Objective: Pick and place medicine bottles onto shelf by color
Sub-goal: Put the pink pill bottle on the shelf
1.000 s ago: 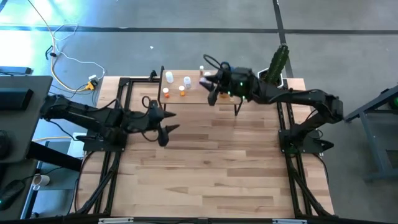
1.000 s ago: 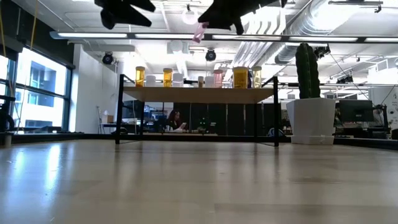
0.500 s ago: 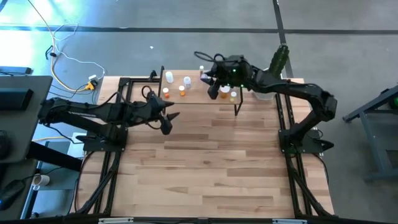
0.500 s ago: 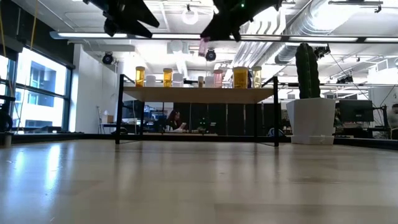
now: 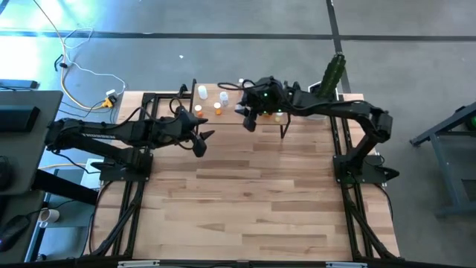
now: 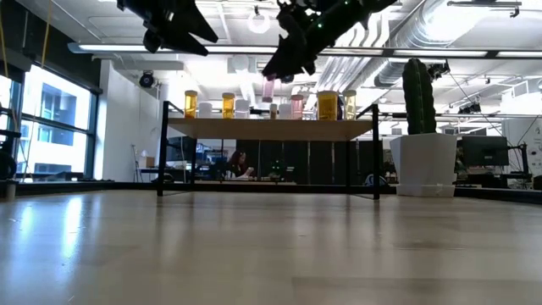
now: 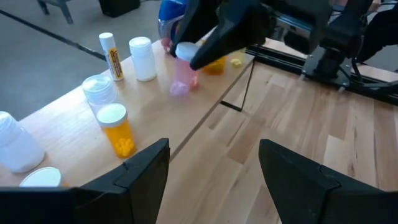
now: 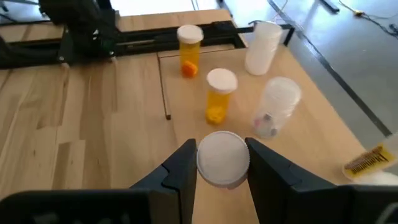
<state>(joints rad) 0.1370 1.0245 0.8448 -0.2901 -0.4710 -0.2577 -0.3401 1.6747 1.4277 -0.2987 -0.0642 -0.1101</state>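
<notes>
My right gripper point(image 8: 222, 167) is shut on a pinkish bottle with a white cap point(image 7: 183, 79). It holds it above the middle of the low wooden shelf point(image 5: 230, 117) at the table's far edge. The bottle also shows in the low view point(image 6: 268, 87), just above the row of standing bottles. Orange bottles point(image 8: 219, 94) point(image 8: 189, 47), white ones point(image 7: 142, 58) and a clear one point(image 8: 276, 107) stand on the shelf. My left gripper point(image 5: 202, 138) is open in the air by the shelf's left front corner, holding nothing. My right gripper pinches the pinkish bottle at its white cap point(image 8: 222, 155) between its two fingers, one on each side. The fingers point(image 7: 214, 43) slant down from the table's right side. The bottle hangs below them, nearly upright, clear of the shelf top and the other bottles.
A cactus in a white pot point(image 6: 419, 135) stands at the shelf's right end. A slim white tube point(image 7: 109, 56) and a blue jar point(image 7: 169, 11) are also on the shelf. Black frame rails point(image 5: 349, 201) run along both table sides. Bare tabletop point(image 5: 245, 201) lies in front.
My right gripper has tipped downward and sunk toward the shelf with the pinkish bottle, which now hangs just above the row of bottles. My left gripper has swung toward the table's far edge, closer to the shelf, and has stayed open.
</notes>
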